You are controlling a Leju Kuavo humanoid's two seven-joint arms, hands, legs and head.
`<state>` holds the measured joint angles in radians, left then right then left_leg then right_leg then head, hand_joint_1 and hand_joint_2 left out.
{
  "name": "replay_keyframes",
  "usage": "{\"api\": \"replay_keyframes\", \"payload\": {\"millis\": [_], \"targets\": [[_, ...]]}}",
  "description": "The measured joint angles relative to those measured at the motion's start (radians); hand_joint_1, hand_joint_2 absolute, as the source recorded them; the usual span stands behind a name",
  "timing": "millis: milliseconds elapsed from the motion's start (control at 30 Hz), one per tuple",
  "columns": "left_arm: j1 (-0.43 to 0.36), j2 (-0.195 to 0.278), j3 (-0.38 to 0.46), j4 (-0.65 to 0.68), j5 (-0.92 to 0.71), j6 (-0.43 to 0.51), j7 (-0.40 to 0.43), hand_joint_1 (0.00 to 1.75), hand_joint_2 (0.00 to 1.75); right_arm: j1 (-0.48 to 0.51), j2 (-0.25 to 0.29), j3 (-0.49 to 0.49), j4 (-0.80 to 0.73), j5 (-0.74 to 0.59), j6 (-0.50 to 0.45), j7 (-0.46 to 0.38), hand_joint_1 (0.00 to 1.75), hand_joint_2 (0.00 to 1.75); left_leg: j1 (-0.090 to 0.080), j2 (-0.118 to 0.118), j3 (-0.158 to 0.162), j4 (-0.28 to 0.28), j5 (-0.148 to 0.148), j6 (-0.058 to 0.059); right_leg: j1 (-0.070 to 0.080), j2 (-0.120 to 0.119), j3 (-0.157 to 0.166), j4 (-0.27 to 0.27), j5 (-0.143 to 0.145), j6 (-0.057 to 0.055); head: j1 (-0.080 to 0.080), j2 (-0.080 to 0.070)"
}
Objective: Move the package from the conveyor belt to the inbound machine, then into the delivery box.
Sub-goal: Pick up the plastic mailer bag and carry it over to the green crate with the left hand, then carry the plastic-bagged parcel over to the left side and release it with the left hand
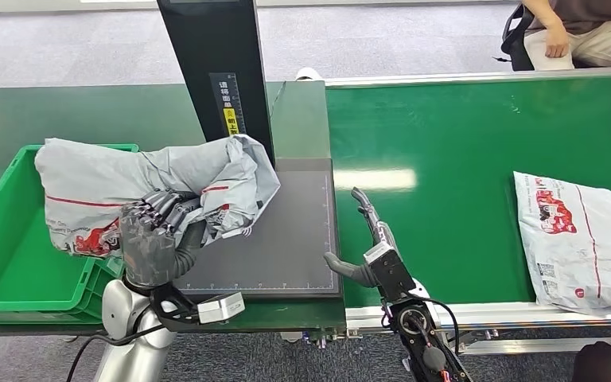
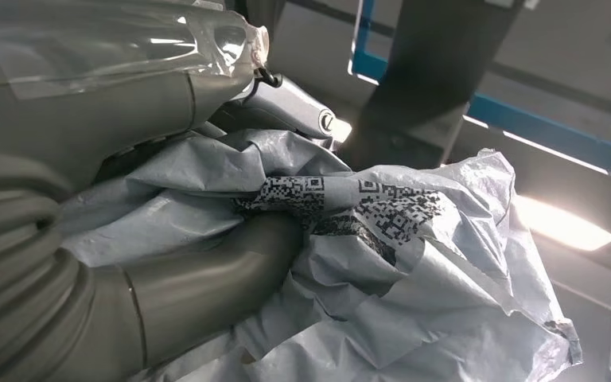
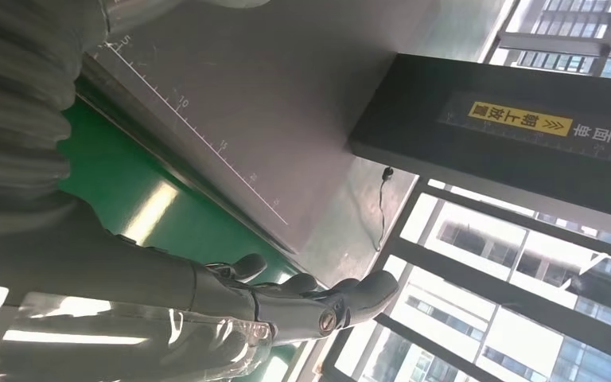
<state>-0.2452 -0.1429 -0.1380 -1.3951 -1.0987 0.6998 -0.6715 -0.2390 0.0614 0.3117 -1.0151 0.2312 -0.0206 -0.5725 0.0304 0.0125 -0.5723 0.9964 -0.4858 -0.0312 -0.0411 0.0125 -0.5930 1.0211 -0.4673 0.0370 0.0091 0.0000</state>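
The grey package (image 1: 159, 187) is clamped by the left hand (image 1: 155, 239) between the scanner platform (image 1: 286, 239) and the green delivery box (image 1: 16, 263), the right hand (image 1: 366, 247) held apart; if released early, its trailing end could be snagged on the box rim

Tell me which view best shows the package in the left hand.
Head view: the whole grey package shows, gripped by the left hand between green bin and scanner plate. Left wrist view shows crumpled film and printed codes up close.

Parcel-sorting demo area, green conveyor belt (image 1: 445, 143), scanning machine (image 1: 215, 72), green crate (image 1: 0, 239), grey office carpet (image 1: 382, 40)
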Motion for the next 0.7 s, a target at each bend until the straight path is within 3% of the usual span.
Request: {"api": "replay_keyframes", "payload": {"millis": [700], "targets": [[0.006,-0.011,0.027,-0.036,0.000,0.000,0.000,1.75,1.75,0.000,0.000,0.000,0.000,0.000,0.000,0.000,0.00,1.75,0.000,0.000,0.000,0.000,0.000,0.000,0.000,0.000,0.000,0.000,0.000,0.000,0.000,0.000]]}}
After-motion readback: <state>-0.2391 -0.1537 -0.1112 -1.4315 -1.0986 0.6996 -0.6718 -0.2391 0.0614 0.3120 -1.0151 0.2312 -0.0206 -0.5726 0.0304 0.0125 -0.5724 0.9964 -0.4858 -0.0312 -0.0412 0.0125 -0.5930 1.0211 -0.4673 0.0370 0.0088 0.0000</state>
